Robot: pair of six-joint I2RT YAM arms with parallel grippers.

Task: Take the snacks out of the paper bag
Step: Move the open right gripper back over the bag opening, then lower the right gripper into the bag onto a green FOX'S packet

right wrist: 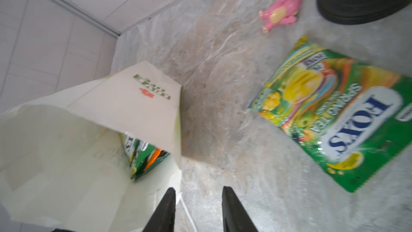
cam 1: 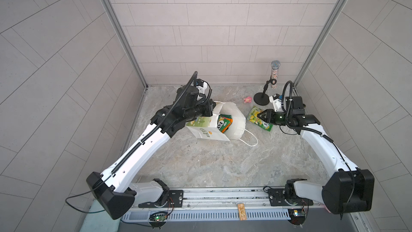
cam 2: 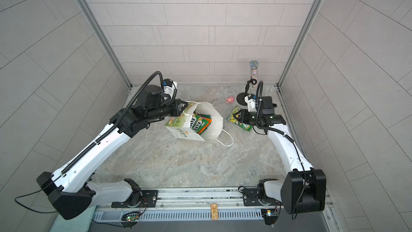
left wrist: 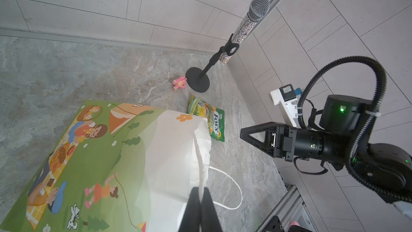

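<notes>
The white paper bag point(cam 1: 209, 131) point(cam 2: 185, 131) stands tilted mid-table with its mouth open, its picnic print showing in the left wrist view point(left wrist: 93, 152). My left gripper point(cam 1: 212, 110) point(left wrist: 200, 189) is shut on the bag's upper rim. Snacks point(cam 1: 225, 122) point(cam 2: 199, 122) point(right wrist: 145, 155) sit inside: FOX'S packets and an orange one. One yellow-green FOX'S packet point(cam 1: 253, 113) point(left wrist: 210, 119) point(right wrist: 334, 117) lies flat on the table, right of the bag. My right gripper point(cam 1: 259, 115) point(right wrist: 197, 189) hovers open and empty over that packet's near side, between packet and bag.
A small pink toy point(cam 1: 248, 100) point(right wrist: 281, 12) lies behind the packet. A glittery microphone point(cam 1: 273, 74) on a black round-based stand point(cam 1: 261, 98) stands in the back right corner. The bag's white cord handle point(cam 1: 249, 139) trails on the table. Walls close three sides.
</notes>
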